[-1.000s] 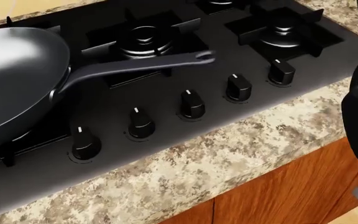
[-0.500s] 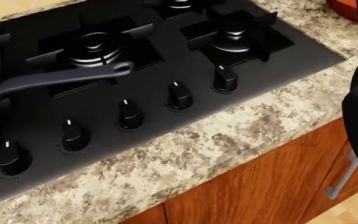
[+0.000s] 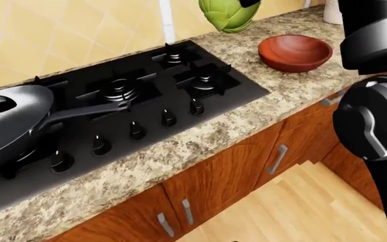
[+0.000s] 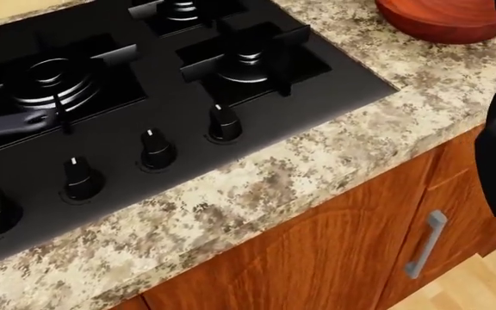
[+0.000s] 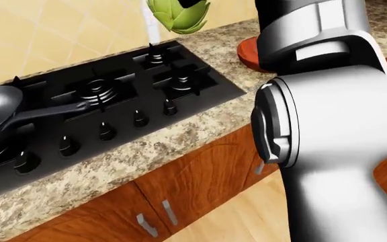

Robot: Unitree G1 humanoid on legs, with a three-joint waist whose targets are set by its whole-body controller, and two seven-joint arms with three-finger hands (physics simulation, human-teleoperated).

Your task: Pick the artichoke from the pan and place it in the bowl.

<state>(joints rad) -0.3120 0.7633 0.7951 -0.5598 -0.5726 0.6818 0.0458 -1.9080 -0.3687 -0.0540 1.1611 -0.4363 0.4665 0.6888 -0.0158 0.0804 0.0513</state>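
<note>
Fingers: a dark tip (image 3: 249,3) sits on the artichoke at the left-eye view's top edge; you seem to hold it, but the grip is cropped, so I cannot tell how closed. Left hand partly shown, at the left-eye view's left edge.
Artichoke: (image 3: 228,14) aloft, clear of the pan (image 3: 8,121), left of the bowl (image 3: 295,51).
Bowl: on the desk (image 3: 180,156), right of the stove (image 3: 146,96).
Risk: release early and it lands on the desk or burners; your right arm (image 5: 328,116) blocks the right-eye view.
Writing: none readable.
</note>
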